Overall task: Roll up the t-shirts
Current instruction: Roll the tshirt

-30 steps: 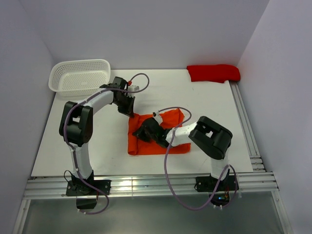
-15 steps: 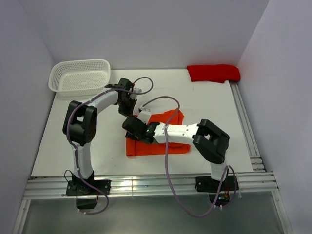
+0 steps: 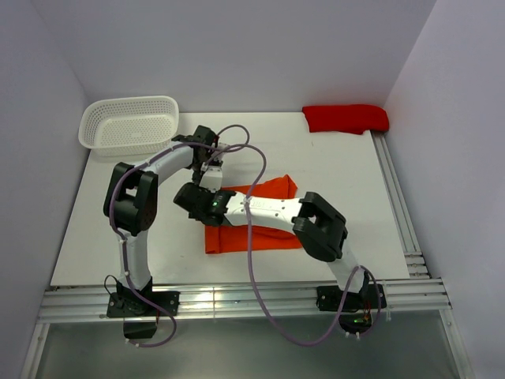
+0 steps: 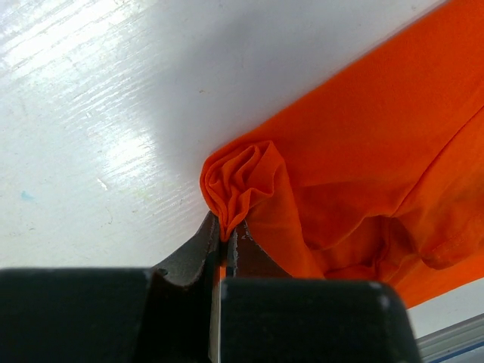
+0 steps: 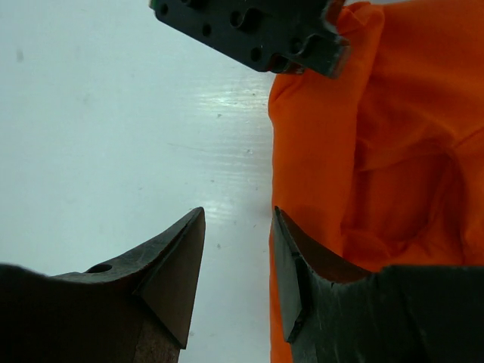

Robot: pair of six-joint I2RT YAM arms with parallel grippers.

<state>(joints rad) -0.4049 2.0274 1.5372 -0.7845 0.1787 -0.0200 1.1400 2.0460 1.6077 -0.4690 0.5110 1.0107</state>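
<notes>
left fingers [image 4: 198, 248] pinch orange t-shirt [image 4: 355, 151] corner | right fingers [image 5: 175, 261] now wide, moved to that edge | roll just begun

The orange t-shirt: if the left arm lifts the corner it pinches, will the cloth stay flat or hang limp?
Probably limp: the orange t-shirt bunches into soft folds where the left fingers pinch it. It likely weighs little, being thin cloth. On the glossy table the rest may slide along.

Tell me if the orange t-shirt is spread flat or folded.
Folded. The orange t-shirt lies as a narrow doubled band on the table, one corner bunched in the shut left jaws.
</notes>
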